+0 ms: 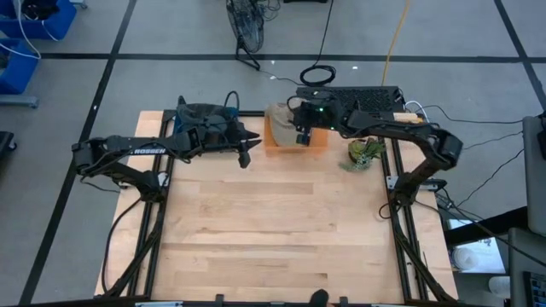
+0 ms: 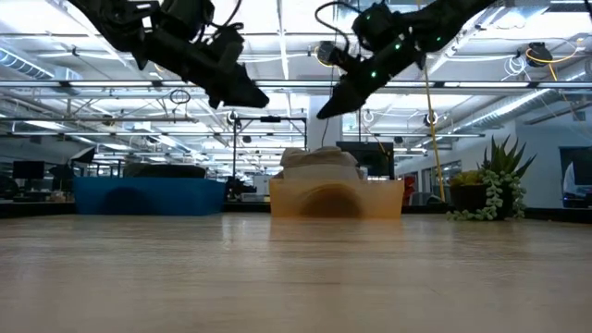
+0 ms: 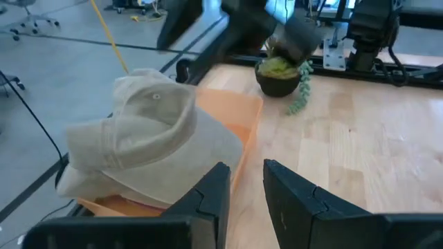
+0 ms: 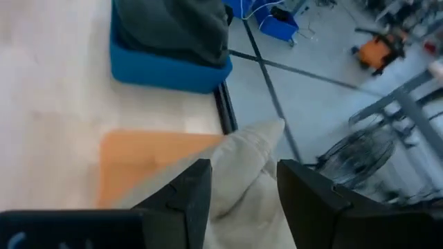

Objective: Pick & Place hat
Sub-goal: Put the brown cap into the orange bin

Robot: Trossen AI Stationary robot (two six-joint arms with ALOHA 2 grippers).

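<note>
— Wooden surface point(image 1: 273, 222) fills the foreground; where's the hat?
— Beige hat point(image 1: 280, 115) sits in the orange bin point(image 1: 317, 141), upper centre.
— Hands?
— Right hand point(image 1: 301, 138) hovers above it, fingers apart. Left hand point(image 1: 245, 159), slightly parted, holds nothing.

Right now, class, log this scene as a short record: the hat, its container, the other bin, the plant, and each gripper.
hat: beige hat, lying in the orange bin
orange bin: at the table's far edge
blue bin: beside the orange one, holding dark fabric
plant: small potted plant beside the orange bin
left gripper: raised, empty, near the blue bin
right gripper: open, above the hat
table: wooden top
</note>
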